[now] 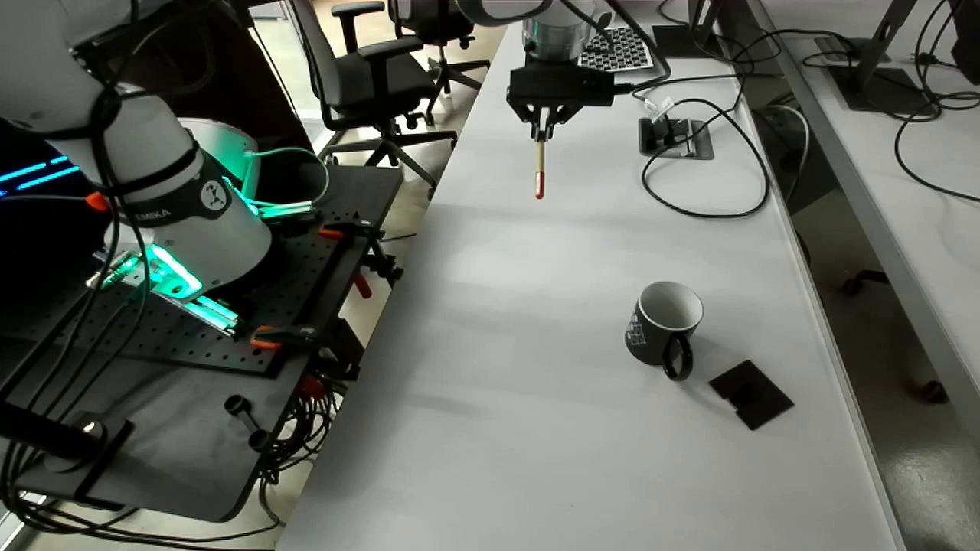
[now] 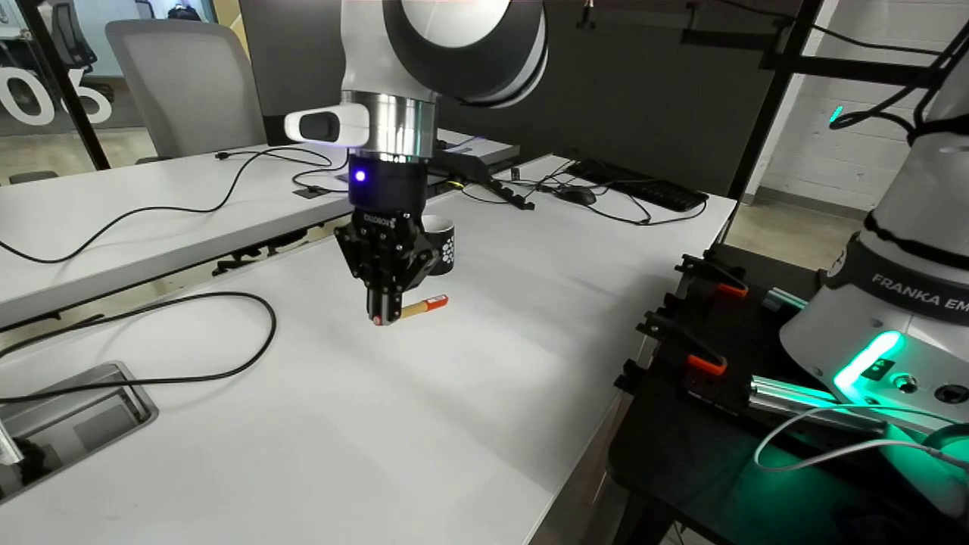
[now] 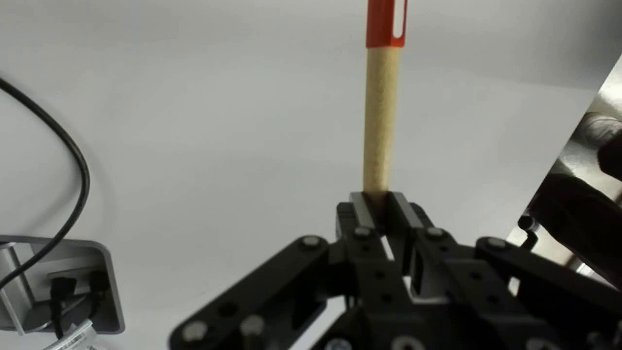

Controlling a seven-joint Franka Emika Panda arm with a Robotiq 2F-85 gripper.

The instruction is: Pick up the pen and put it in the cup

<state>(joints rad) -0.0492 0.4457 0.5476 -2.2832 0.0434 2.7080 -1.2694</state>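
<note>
We see gripper, jaws pinching pen near one end, over table; cup stands upright on it, well apart (flat black pad just beside cup).

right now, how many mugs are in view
1: the black mug, upright on the white table near the flat black pad. In an exterior view the gripper partly hides it; no others show.

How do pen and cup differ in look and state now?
The pen is tan with a red end; the cup is black outside, pale inside.
The pen is slim; the cup is wide and hollow.
The gripper holds the pen; the cup stands upright on the table.
Both show multiple colours.
</note>
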